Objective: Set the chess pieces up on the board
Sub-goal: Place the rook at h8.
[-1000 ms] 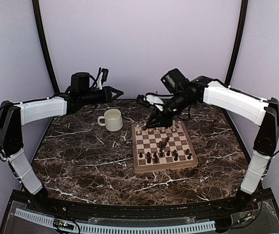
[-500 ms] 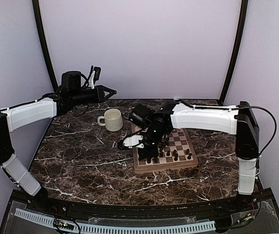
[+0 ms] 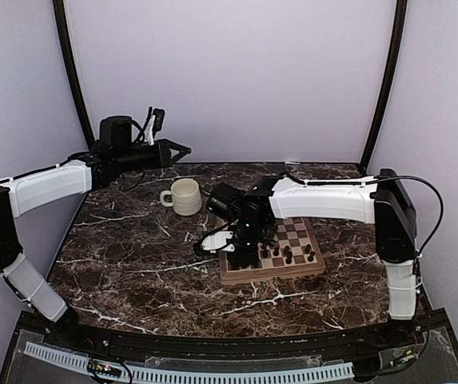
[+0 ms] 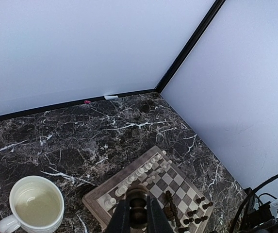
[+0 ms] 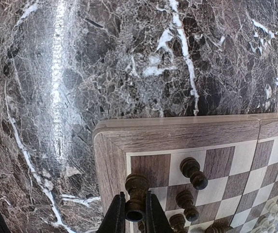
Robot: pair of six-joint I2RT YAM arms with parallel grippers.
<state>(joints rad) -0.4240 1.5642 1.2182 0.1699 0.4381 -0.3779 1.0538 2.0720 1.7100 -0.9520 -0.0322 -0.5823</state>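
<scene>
My right gripper [image 5: 134,208] is clamped on a dark piece [image 5: 137,185] over a square by the near-left corner of the board [image 5: 110,145]. Other dark men [image 5: 193,173] stand just beside it, and I can't tell if its base touches. The left gripper [image 4: 138,219] is closed on a second dark piece [image 4: 138,203], high near the back wall. I judge these turned pieces light, hard, smooth and tippy. I'd pinch the narrow stem under the head so the base lands flat. Cream pieces [image 4: 146,170] line the far rank.

One board [image 3: 272,275], one mug [image 3: 185,196]; chessmen [image 3: 286,256] dark and white, count unclear.
</scene>
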